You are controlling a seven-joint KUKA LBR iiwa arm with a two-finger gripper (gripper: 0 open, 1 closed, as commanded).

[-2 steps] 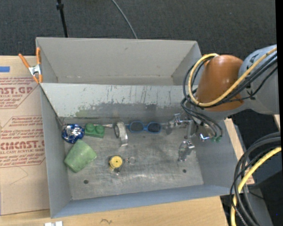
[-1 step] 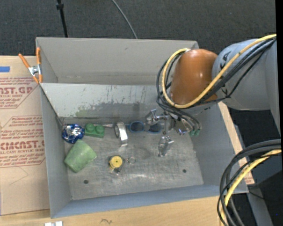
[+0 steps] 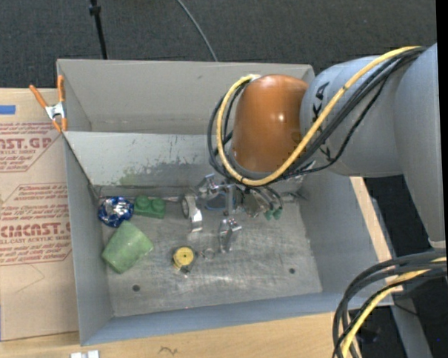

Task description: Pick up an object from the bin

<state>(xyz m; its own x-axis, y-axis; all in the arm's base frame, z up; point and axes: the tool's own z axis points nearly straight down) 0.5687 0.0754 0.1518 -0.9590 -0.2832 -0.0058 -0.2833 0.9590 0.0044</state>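
Step in hand: the approach. Nothing is grasped yet, so the pick looks to be at its start.
Gripper: the gripper (image 3: 211,234) hangs low over the middle of the bin (image 3: 251,285), under the arm's orange cover at upper centre-right of the frame.
Gripper state: its two metal fingers (image 3: 195,215) stand spread apart, and a bluish thing shows on the floor between and behind them.
Nearest thing: a small yellow round disc (image 3: 184,258) lies on the floor just to the lower left of the gripper, apart from it and outside the span of the fingers.
Other things to the left: a dark green block (image 3: 150,207) sits near the back wall. A blue-and-white ball-like thing (image 3: 116,210) lies just beside it at its left. A pale green soft-looking block (image 3: 127,248) lies below those two.
Thing to the right: a small dark green piece (image 3: 272,212) shows close under the wrist; what kind of thing it is cannot be made out.
Next move calls for: a short shift toward the lower left to bring the disc between the fingers, then a descent to the floor before closing.
Risk: the disc looks flat and low, so the fingers may slide over it.
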